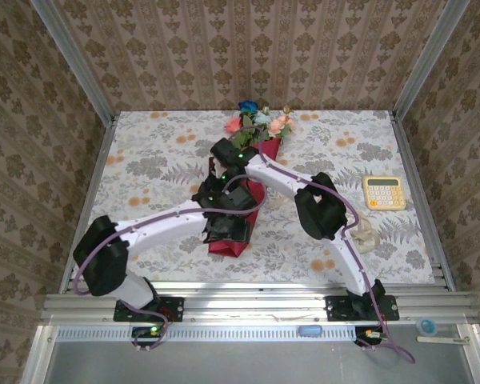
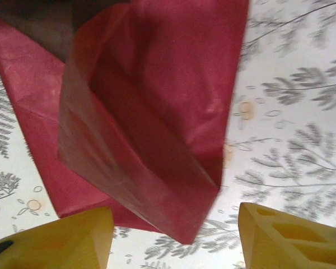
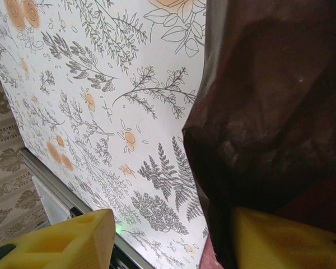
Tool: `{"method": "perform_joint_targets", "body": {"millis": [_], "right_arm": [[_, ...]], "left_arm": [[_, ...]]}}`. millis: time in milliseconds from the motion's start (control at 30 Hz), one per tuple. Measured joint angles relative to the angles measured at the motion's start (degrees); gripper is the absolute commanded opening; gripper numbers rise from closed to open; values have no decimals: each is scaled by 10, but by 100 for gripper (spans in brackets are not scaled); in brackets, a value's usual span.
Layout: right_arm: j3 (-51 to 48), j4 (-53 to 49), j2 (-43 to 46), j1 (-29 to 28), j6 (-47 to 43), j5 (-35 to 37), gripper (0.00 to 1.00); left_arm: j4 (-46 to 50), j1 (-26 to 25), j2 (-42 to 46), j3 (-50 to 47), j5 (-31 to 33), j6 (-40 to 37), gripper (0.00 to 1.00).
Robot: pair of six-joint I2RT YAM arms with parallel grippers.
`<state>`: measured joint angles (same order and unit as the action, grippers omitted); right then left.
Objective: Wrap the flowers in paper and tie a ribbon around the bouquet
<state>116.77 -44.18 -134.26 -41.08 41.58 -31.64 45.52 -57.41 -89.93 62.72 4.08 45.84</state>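
The bouquet lies mid-table: pink, teal and blue flowers (image 1: 260, 122) stick out at the far end of a cone of dark red paper (image 1: 258, 190) that runs toward me. My left gripper (image 1: 226, 228) hovers over the cone's near end. In its wrist view the left gripper (image 2: 175, 224) is open, yellow fingers (image 2: 61, 241) wide apart, and a folded corner of the paper (image 2: 151, 112) reaches down between them. My right gripper (image 1: 222, 170) sits at the cone's upper left side. Seen from its wrist, the right gripper (image 3: 173, 224) is open, with the paper (image 3: 269, 112) draped over its right finger. The beige ribbon (image 1: 366, 234) lies loose at the right.
A yellow calculator (image 1: 383, 192) sits at the right, just beyond the ribbon. The floral tablecloth (image 1: 160, 160) covers the table, walled by patterned panels. A metal rail (image 1: 256, 300) runs along the near edge. Both arms cross over the bouquet's middle.
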Motion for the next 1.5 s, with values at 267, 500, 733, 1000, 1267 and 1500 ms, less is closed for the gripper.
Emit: {"method": "perform_joint_targets", "body": {"millis": [267,500,733,1000,1267,1500], "right_arm": [[15,-48,40,6,-20,44,58],[-21,-61,135,34,-27,75,58],[-273,29,303,131,17,99,55],[-384,128,261,138,70,89,56],[-499,265,259,112,129,59,57],[-607,413,297,90,184,37,54]], "left_arm": [[24,0,-15,-1,22,-5,37],[18,0,-1,-18,22,11,30],[-24,10,85,-93,-10,53,31],[-109,63,167,-209,-60,118,18],[-159,103,230,-276,-91,160,10],[-194,122,248,-324,-118,190,8]]}}
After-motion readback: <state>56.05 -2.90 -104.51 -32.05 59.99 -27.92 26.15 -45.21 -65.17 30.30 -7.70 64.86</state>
